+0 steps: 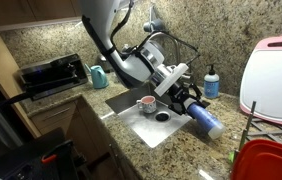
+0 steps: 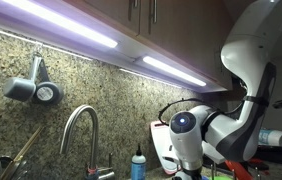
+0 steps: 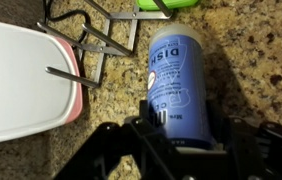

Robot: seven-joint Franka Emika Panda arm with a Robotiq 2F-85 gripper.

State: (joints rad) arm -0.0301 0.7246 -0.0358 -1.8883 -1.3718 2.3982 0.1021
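Ahead-left of claw (image 3: 181, 128): wire rack (image 3: 101, 45) and white board (image 3: 21, 80) bar the way.
Right of claw: bare counter (image 3: 266, 50), open passage.

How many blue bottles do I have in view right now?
2. One blue DISH-labelled bottle is clamped in the tool over the counter; a smaller blue bottle with a dark cap stands by the backsplash. The arm may hide others.

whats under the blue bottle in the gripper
Speckled granite counter shows around the blue bottle, with a shadow beside it. The patch directly beneath is hidden by the bottle itself, so contact with the counter can't be judged.
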